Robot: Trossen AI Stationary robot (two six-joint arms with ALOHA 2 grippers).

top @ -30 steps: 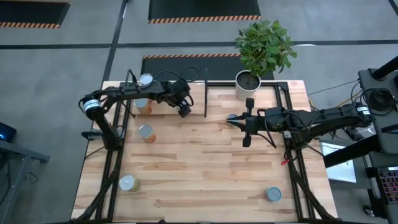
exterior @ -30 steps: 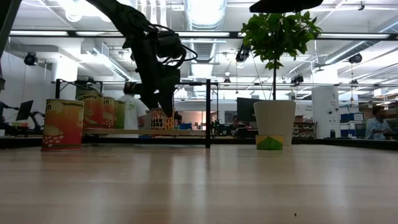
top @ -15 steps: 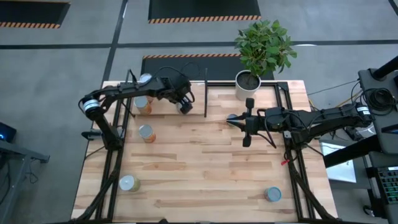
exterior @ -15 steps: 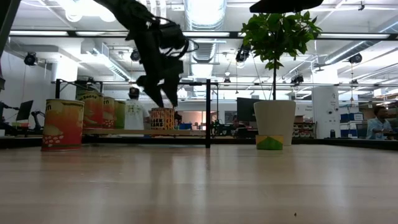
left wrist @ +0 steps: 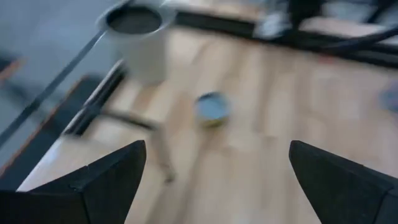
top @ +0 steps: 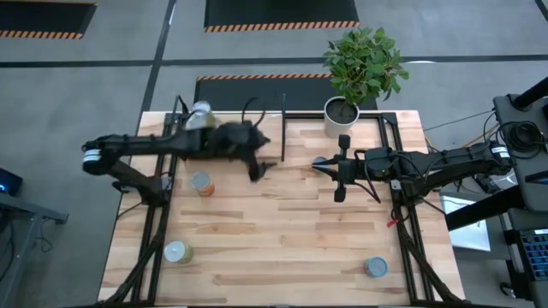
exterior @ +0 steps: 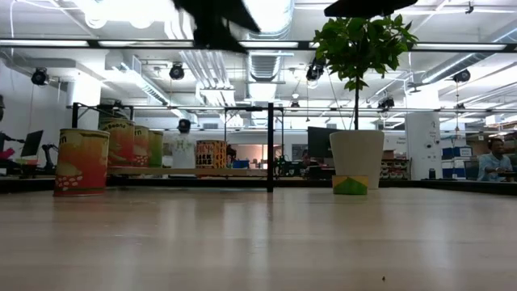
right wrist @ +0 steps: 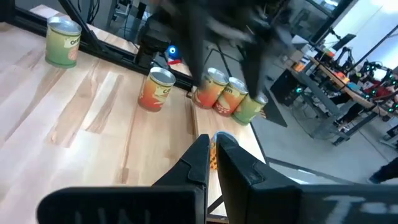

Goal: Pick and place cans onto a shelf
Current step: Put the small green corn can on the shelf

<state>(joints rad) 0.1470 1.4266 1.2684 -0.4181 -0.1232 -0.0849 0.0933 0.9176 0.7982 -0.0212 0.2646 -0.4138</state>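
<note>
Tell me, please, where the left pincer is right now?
In the high view, the left pincer hangs open over the table's far middle, just left of the black divider bar.

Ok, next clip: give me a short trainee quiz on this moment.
1. True or false: the left gripper is holding something.
2. What stands just right of the shelf? A) a plant pot B) a box C) a bottle
3. Which arm's gripper is nearer the shelf?

Key: 1 false, its jaws are open and empty; 2 A; 3 left.
</note>
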